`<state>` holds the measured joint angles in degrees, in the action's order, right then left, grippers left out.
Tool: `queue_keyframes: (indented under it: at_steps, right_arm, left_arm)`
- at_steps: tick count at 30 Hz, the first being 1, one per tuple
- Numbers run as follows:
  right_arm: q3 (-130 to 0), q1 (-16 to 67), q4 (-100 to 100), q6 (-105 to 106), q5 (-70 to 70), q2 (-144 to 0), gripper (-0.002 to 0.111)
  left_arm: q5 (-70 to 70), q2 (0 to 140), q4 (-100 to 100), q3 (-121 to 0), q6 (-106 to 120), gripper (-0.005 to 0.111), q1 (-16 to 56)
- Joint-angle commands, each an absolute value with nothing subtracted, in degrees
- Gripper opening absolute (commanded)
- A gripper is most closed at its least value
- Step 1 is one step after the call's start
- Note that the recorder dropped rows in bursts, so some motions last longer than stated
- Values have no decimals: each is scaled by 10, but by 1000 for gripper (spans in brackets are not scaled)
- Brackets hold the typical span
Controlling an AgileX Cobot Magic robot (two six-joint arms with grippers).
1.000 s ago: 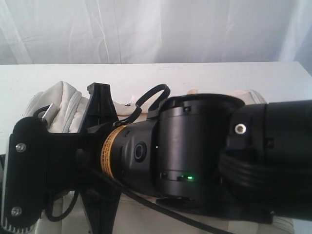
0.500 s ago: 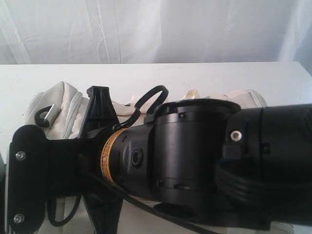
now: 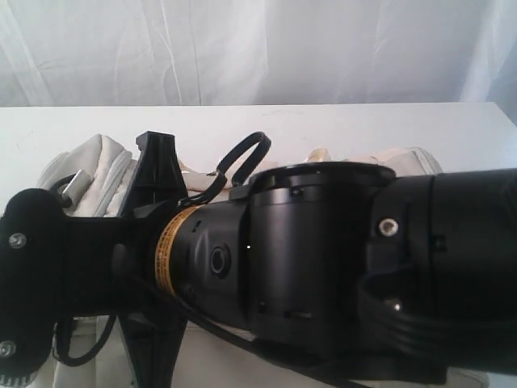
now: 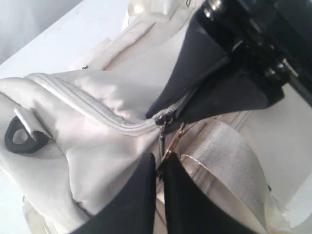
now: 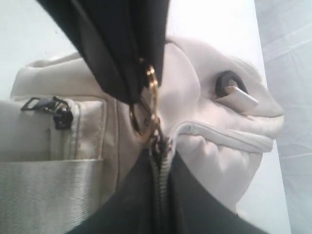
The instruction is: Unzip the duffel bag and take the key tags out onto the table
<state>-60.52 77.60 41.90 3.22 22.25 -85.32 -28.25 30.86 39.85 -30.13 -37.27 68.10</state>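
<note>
My left hand [image 4: 158,165] was pressed together on the ring [image 4: 168,145], the gold pull hanging from the slider [image 4: 160,120]. Its two black fingertips [image 4: 146,163] pinched the ring's free end with only a thin slit between them. Just past those fingertips sat the slider. From it the closed zip [image 4: 97,108] ran away over the puffed end of the bag [image 4: 83,165] toward a black strap ring [image 4: 20,137] with a white tab through it. A band of webbing handle [image 4: 229,156] lay right beside the left hand's fingers.

My right hand [image 5: 159,158] was clamped shut too, on the zip itself. Its fingertips met hard against the slider, on the side away from the closed run, and a line of zip teeth looked caught in the slit between them. So the two hands faced each other across the slider, with the ring standing between them. I could not tell whether the zip beyond the right hand was open. Off to one side of that hand was a flat pocket with a small black pull [image 5: 61,116].

Further out, the bag lay on the white bench [image 3: 339,129]. In the exterior view my right arm [image 3: 323,267] reached across and covered most of the bag. Its cream end showed past the hand, and parts of it above and below the arm. A pale curtain [image 3: 242,48] hung behind the bench.
</note>
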Motion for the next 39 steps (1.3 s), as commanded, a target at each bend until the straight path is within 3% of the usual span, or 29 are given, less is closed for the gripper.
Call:
queue_keyframes:
  at_steps: [1,14,22,35,39]
  right_arm:
    - [-601,754,435,23,306,-851,0]
    - [-601,754,435,23,305,-851,0]
    - [-601,754,435,23,303,-851,0]
    - [-599,757,436,131,282,-851,0]
    - [-599,776,435,180,279,-851,0]
  left_arm:
    - [-373,250,355,-329,-331,0,681]
    - [-336,221,438,-334,-363,0,681]
    - [-434,233,623,-332,-531,0,681]
    - [-513,397,875,-274,-882,0,680]
    - [-533,439,881,-274,-911,0,645]
